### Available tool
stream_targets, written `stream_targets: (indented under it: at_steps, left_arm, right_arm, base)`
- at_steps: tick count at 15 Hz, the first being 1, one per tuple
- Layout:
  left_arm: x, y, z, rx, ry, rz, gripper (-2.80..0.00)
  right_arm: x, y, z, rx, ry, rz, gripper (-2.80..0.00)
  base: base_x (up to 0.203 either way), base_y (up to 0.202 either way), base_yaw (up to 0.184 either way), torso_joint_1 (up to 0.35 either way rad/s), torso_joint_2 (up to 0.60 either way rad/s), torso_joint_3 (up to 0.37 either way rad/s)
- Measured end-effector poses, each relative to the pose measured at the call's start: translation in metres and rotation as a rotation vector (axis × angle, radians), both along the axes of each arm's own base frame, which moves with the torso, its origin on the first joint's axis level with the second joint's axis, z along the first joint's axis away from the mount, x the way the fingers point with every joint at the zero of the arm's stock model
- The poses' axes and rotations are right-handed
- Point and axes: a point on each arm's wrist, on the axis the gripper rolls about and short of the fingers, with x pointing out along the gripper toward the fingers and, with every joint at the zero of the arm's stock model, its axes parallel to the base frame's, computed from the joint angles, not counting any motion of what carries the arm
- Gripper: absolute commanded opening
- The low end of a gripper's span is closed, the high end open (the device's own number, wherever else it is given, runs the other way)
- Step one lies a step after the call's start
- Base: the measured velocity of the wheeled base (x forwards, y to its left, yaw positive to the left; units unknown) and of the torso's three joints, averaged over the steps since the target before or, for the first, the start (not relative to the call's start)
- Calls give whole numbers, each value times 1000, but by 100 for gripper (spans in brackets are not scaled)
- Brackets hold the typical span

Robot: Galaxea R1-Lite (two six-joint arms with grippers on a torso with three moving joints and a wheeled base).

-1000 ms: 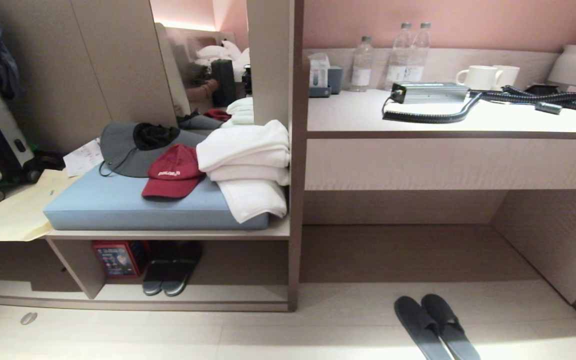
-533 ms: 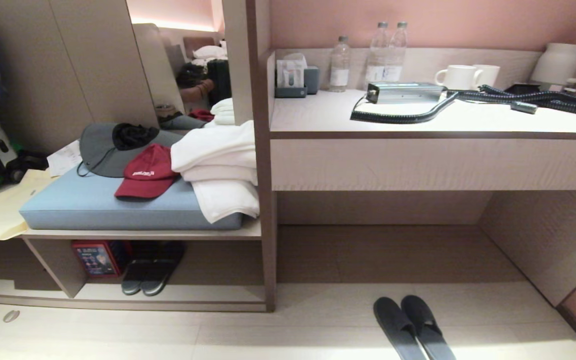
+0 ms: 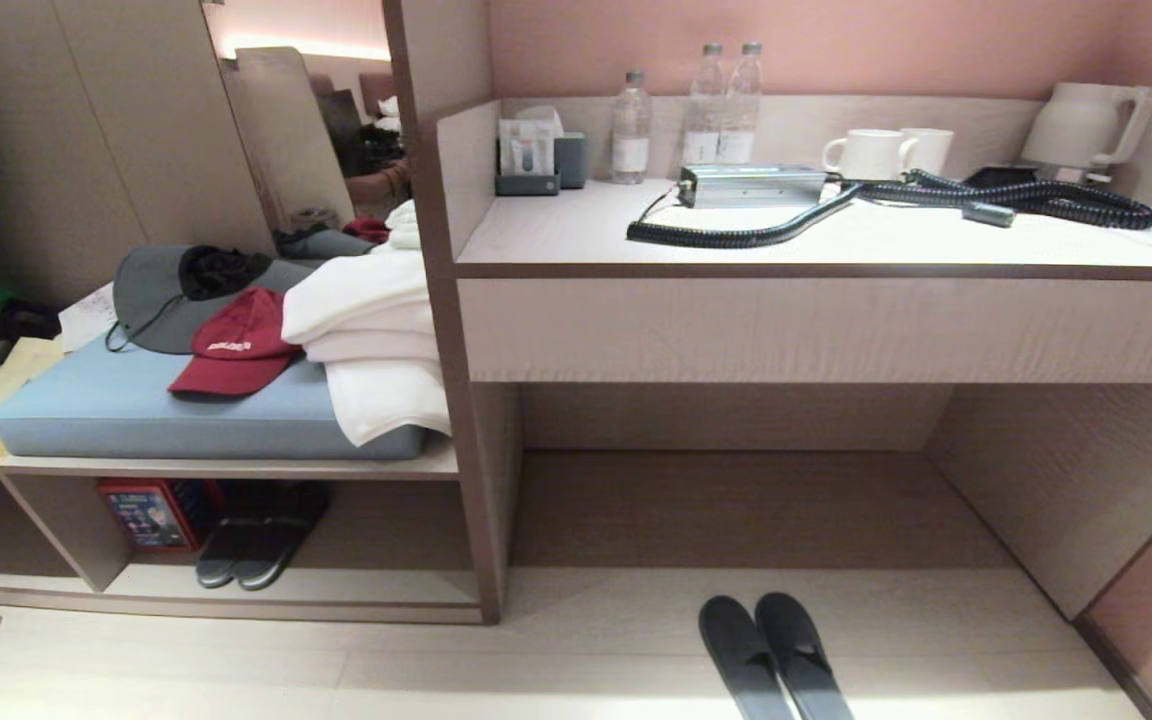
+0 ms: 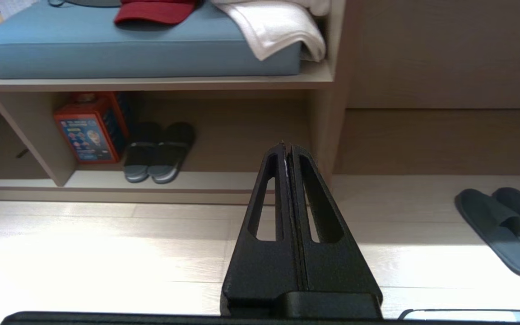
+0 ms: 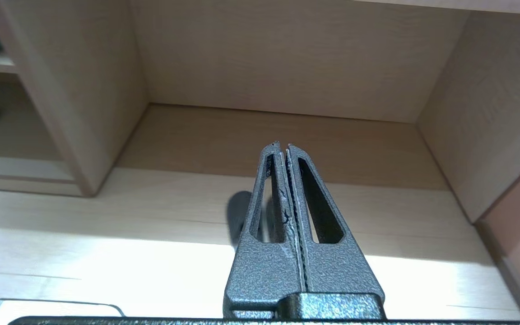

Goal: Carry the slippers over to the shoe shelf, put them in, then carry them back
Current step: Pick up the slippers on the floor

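The slippers [image 3: 771, 655], a flat slate-grey pair, lie side by side on the pale floor in front of the tall recess under the desk; the left wrist view shows the slippers [image 4: 499, 230] off to one side. The shoe shelf [image 3: 386, 587] is the low cubby under the blue cushion, left of the slippers, and the shoe shelf [image 4: 224, 180] lies ahead of my left gripper [image 4: 285, 145]. That gripper is shut and empty, above the floor. My right gripper [image 5: 282, 145] is shut and empty too, facing the recess. Neither arm shows in the head view.
A darker pair of slippers [image 3: 256, 540] and a red box [image 3: 146, 513] occupy the shelf's left part. On the blue cushion [image 3: 116, 410] lie a red cap, a grey hat and white towels. The desk [image 3: 836, 270] carries bottles, mugs, a kettle and a coiled hose.
The whole head view has shifted left, so the camera has moved rightwards; the slippers now sit nearer the picture's middle. Nothing in the scene has moved itself.
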Motion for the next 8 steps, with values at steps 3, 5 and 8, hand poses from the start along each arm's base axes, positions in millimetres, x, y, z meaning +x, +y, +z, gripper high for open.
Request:
stream_targets:
  at_steps: [3,5,8]
  left_arm:
    - [0,0,0,0,0,0,-280]
    - [0,0,0,0,1,1,-280]
    - [0,0,0,0,0,0,-280]
  right_arm:
    - [0,0,0,-1,0,0,-280]
    - [0,0,0,-1,0,0,-280]
    - [0,0,0,-1,0,0,-280]
  base:
    - [0,-195,2,2,2,3]
    - [0,-180,1,2,4,5]
    - [0,-36,0,1,4,1]
